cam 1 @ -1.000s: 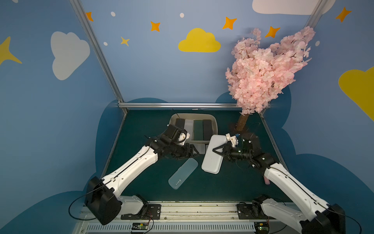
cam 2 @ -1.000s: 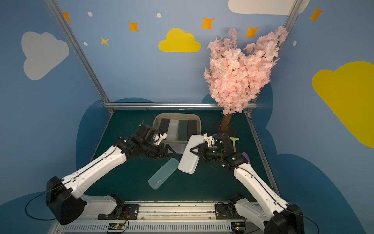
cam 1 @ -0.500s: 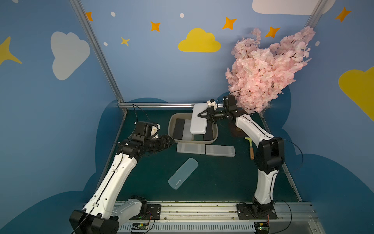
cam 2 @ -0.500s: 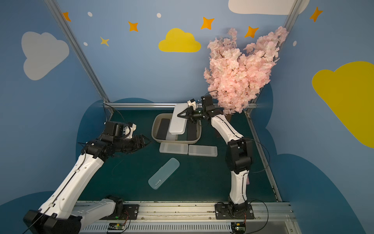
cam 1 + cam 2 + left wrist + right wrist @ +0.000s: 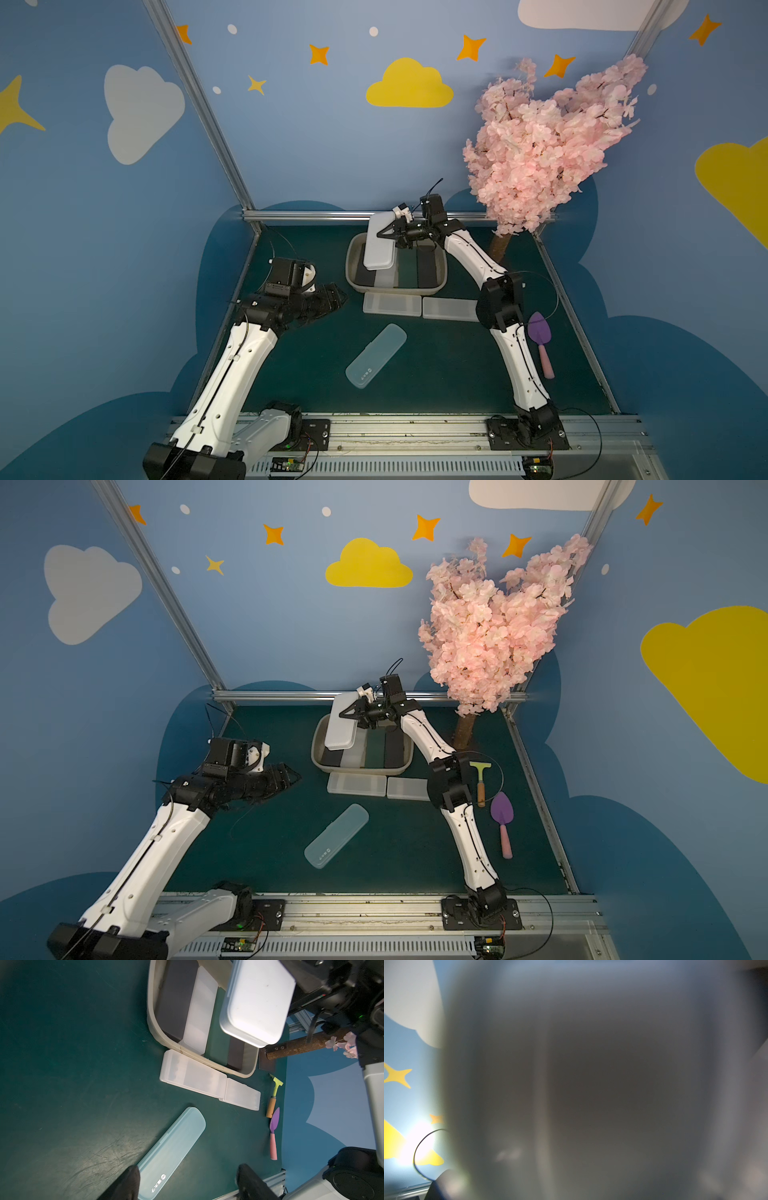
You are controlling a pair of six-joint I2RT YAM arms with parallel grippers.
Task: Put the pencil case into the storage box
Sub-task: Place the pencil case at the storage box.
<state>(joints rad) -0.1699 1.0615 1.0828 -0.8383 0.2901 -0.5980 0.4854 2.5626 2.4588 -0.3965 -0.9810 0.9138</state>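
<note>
Hovering over the green mat (image 5: 436,374) on the left side, the left gripper (image 5: 336,300) has its jaws spread wide and holds nothing. The left wrist view shows its two dark fingertips (image 5: 129,1180) apart, with one end of the light blue pencil case (image 5: 376,355) seen between them down on the mat. In both top views that case lies flat and slanted, well apart from either gripper.

Further right stands the storage box (image 5: 415,287), with dark and frosted cases already lying side by side in it. A clear case (image 5: 390,304) and a second clear case (image 5: 449,309) lie end to end just beside its near rim.

The white pencil case (image 5: 378,243) is raised over the left half of the box, tilted. The right gripper (image 5: 388,232) is clamped on its right edge near the far end. Whether the case touches the cases beneath cannot be told.

A purple trowel (image 5: 539,332) lies right of the right arm, and the pink tree (image 5: 540,145) stands in the far right corner.
</note>
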